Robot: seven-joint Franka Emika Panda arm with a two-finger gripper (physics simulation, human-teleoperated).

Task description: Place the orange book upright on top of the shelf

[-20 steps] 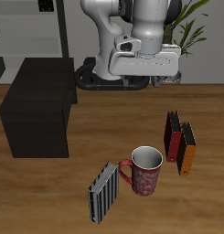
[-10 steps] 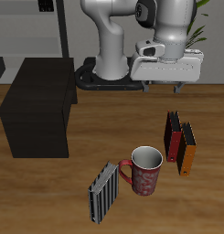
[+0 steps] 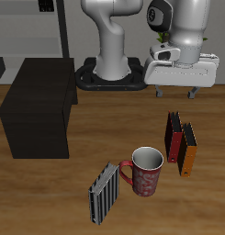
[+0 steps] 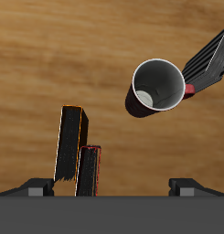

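Note:
The orange book (image 3: 188, 152) stands on edge on the table near the front, thin with a dark edge, right beside the red book (image 3: 174, 138). It also shows in the wrist view (image 4: 70, 144), next to the red book (image 4: 89, 171). The shelf (image 3: 36, 108) is a large dark box with a flat top at the other side of the table. My gripper (image 3: 175, 92) hangs open and empty above the table, a little behind and above the books. In the wrist view the gripper (image 4: 113, 187) holds nothing between its fingertips.
A red patterned mug (image 3: 146, 171) stands near the front beside the books, also in the wrist view (image 4: 159, 87). A grey striped book (image 3: 105, 193) leans close to the mug. A light grey rack (image 3: 40, 32) and a plant (image 3: 189, 32) stand behind.
My gripper has moved sideways away from the shelf and now hangs above and behind the books. It stays open. The books, mug and shelf have not moved.

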